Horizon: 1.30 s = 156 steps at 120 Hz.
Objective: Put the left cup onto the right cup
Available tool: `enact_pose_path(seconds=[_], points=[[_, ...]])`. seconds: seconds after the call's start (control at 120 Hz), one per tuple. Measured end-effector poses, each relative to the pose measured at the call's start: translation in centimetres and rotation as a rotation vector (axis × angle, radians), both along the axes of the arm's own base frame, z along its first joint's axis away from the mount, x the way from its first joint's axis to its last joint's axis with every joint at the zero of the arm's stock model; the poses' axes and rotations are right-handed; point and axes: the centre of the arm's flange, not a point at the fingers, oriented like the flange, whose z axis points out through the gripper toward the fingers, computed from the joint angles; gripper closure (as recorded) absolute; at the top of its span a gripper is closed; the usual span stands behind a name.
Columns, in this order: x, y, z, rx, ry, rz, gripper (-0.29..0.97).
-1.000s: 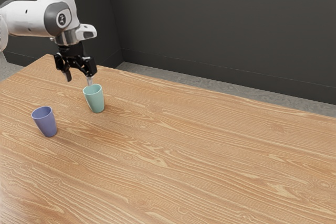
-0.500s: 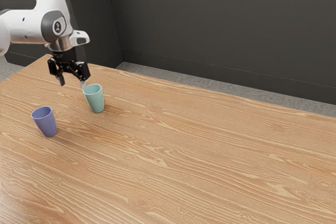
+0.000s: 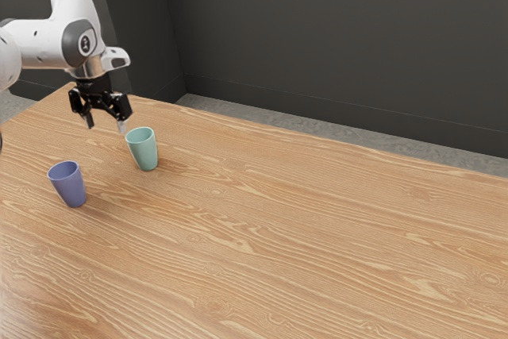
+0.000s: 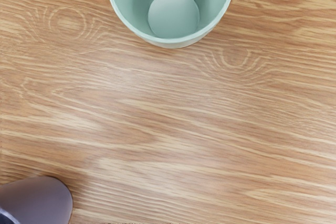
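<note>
The gripper [image 3: 105, 125] has slid left and slightly down in the exterior view, fingers spread and empty; the purple cup [image 3: 67, 182] stands upright at lower left of it, the green cup [image 3: 143, 148] just right

My arm [image 3: 36, 44] wore smooth, rounded white shells. A grey round cap [image 3: 79, 37] with a small dark mark at its centre covered one joint. Past a stubby white wrist block [image 3: 112, 59] came the black gripper [image 3: 105, 123], its two fingers [image 3: 89, 119] slim, one pale-tipped.
</note>
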Motion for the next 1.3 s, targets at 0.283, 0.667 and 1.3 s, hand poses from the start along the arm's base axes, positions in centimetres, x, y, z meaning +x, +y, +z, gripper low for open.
enact_pose_path(seconds=[0.283, 0.667, 1.3], points=[[-0.8, 2.4, -1.4, -0.011, 0.010, 0.030, 0.02], [-2.7, 3.1, -2.0, -0.024, 0.022, 0.037, 0.02], [-4.9, 5.5, -2.6, -0.023, 0.022, 0.016, 0.02]])
